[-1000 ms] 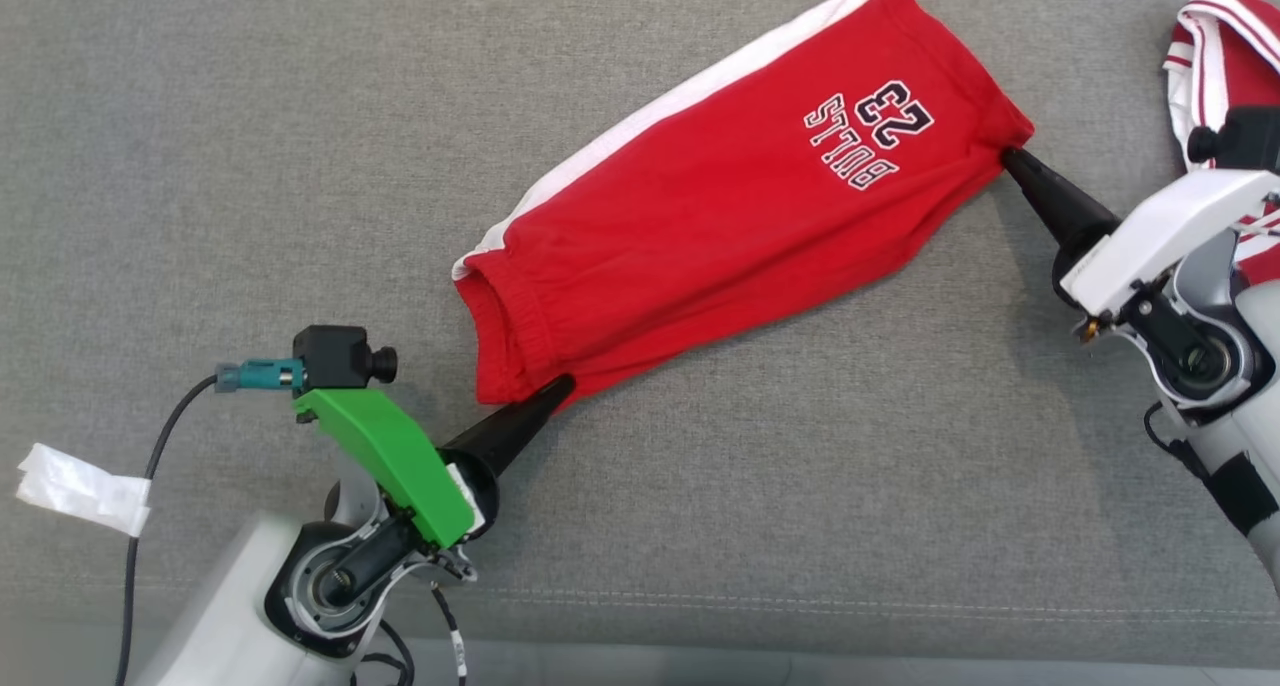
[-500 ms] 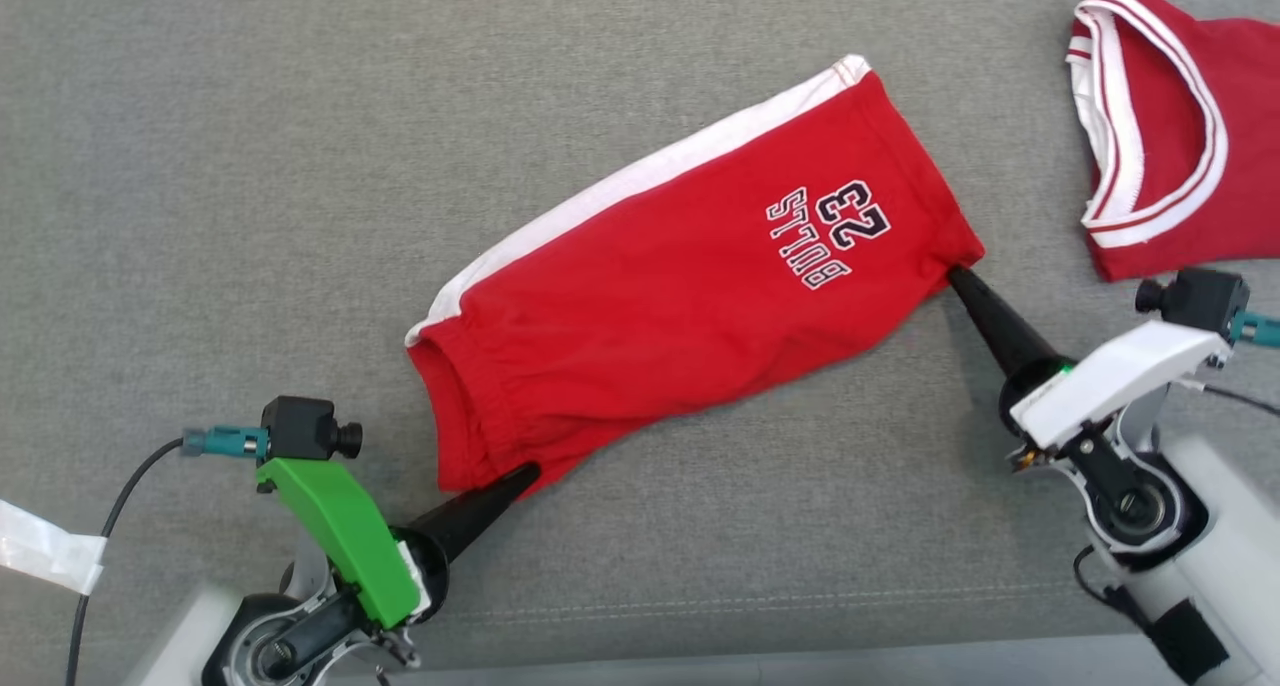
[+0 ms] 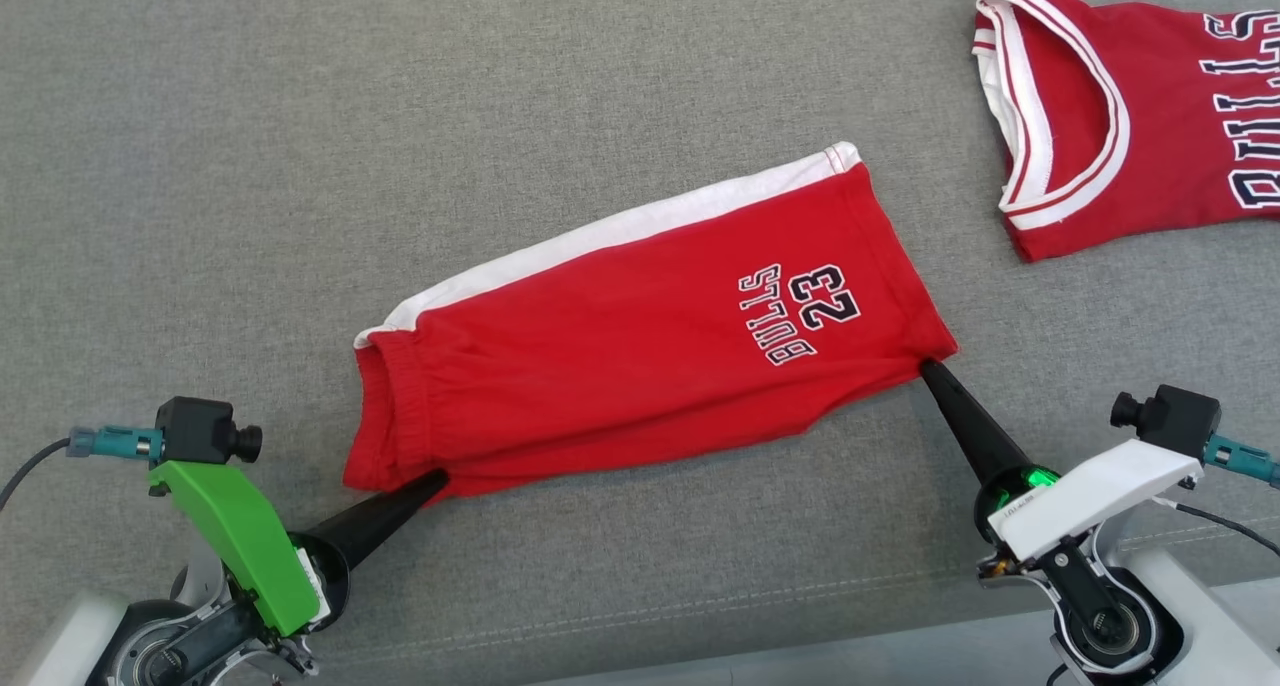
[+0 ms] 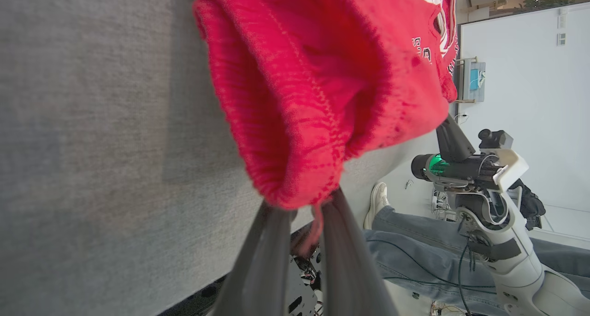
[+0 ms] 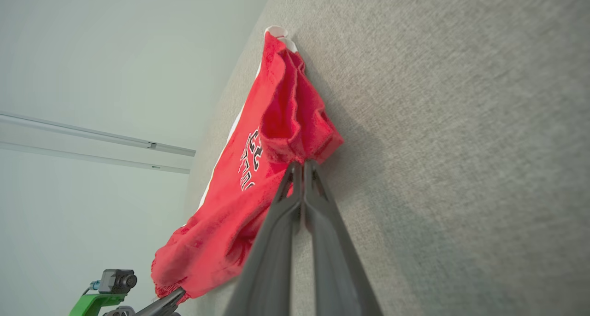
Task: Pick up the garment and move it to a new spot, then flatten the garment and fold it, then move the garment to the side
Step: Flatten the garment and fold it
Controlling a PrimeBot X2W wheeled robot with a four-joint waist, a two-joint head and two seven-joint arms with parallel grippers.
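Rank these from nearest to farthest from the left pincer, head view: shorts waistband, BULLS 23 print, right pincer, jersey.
From the left pincer:
1. Waistband: pinched at its tip, left end of the shorts.
2. BULLS 23 print: right half of the shorts.
3. Right pincer: at the shorts' right corner.
4. Jersey: upper right.

The red knit shorts (image 3: 620, 366) I gripped carried a white side stripe and black-and-white "BULLS 23" print; the woven surface (image 3: 250, 166) was plain grey.

head: high, facing down, shorts (image 3: 640, 356) mid-frame | left wrist: very near waistband, top centre | right wrist: near hem, centre | all 3 share the shorts
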